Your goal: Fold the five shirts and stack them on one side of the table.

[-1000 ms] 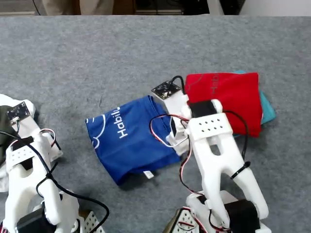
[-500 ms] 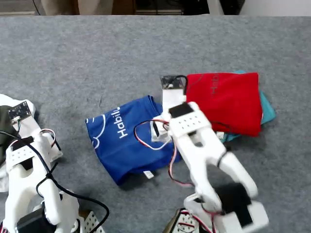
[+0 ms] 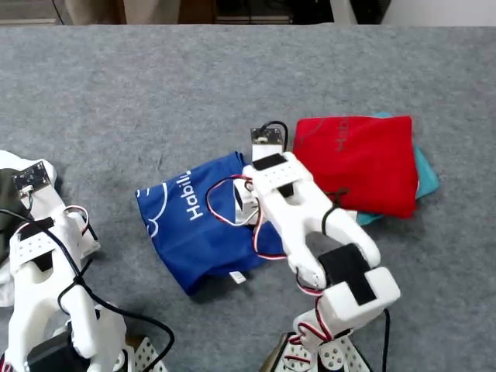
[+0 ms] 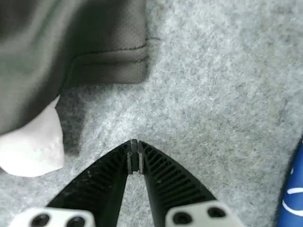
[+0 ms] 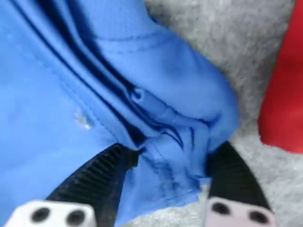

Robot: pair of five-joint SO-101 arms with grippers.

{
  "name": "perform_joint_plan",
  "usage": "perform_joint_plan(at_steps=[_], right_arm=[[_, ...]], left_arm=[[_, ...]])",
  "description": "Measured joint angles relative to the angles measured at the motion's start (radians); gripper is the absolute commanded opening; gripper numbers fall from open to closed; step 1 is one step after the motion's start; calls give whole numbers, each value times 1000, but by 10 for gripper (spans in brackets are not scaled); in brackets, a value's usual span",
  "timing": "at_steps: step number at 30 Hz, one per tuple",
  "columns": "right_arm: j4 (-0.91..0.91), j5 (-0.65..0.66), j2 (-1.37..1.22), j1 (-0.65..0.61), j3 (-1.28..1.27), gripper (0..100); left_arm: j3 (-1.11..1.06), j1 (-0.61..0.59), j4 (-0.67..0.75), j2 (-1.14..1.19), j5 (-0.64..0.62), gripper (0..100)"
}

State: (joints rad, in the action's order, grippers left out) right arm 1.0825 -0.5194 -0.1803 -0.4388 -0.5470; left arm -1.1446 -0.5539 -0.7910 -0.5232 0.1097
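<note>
Nearest, the left gripper (image 4: 134,161) is closed on nothing above the grey felt desk (image 3: 232,77), beside a dark grey shirt (image 4: 57,38). Mid-desk, the right gripper (image 5: 173,152) gapes wide astride a bunched edge of the folded blue cotton shirt (image 3: 194,225). The shirt looks light and limp, and is probably best pinched at that thick edge. It bears white lettering. Beyond, a folded red shirt (image 3: 356,159) lies on a teal shirt (image 3: 426,174).

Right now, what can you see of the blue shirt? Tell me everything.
The blue shirt is a soft knit with white print and a small white tag at its near edge. It is folded into a rough rectangle and lies flat but skewed on the grey felt table, near the middle. The corner nearest the red shirt is bunched into creases between the spread fingers of the right gripper. A strip of bare felt separates that corner from the red shirt.
</note>
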Motion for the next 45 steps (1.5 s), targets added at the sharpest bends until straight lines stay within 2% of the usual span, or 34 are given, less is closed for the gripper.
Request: perform_joint_plan(at_steps=[8, 16, 23, 30, 37, 45], right_arm=[[75, 49, -40, 8, 78, 5], [210, 60, -72, 29, 206, 4], [270, 218, -52, 87, 400, 4], [373, 299, -52, 100, 623, 4], [456, 364, -52, 245, 789, 4], [554, 483, -52, 494, 933, 4]], left_arm=[[0, 0, 0, 0, 0, 19], [0, 0, 0, 0, 3, 19], [0, 0, 0, 0, 3, 19], [0, 0, 0, 0, 3, 19], [0, 0, 0, 0, 3, 19], [0, 0, 0, 0, 3, 19]])
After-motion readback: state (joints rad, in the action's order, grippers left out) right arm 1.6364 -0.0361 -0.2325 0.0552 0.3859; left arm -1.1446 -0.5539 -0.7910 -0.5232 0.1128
